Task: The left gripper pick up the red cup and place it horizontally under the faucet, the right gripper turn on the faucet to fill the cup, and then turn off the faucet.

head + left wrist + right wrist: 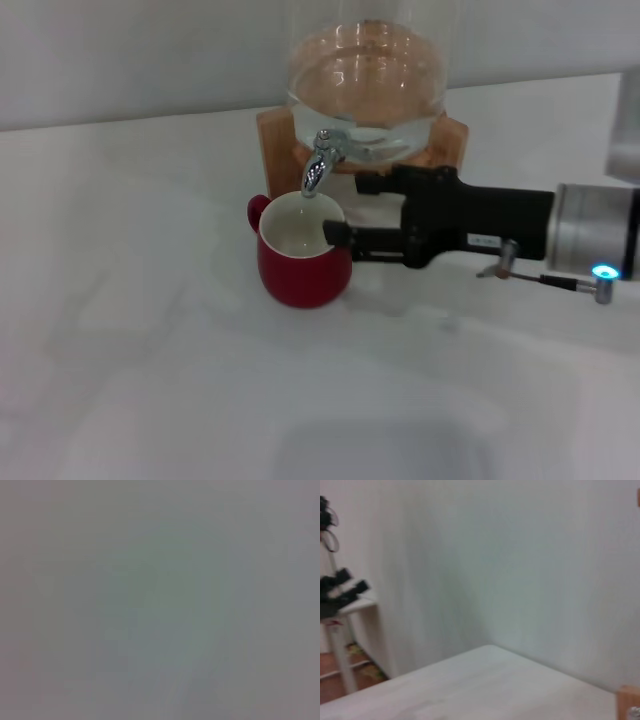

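Cup [303,262] upright under faucet [322,165]; right gripper [345,210] alongside, jaws apart; we'd hook lever gently, avoid nudging cup

Left wrist view all blur; glass jar [365,70] top cropped.

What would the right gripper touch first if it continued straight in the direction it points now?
Probably the faucet: the right gripper, pointing toward the robot's left, has its lower finger above the cup's rim, its upper one just beside the faucet.
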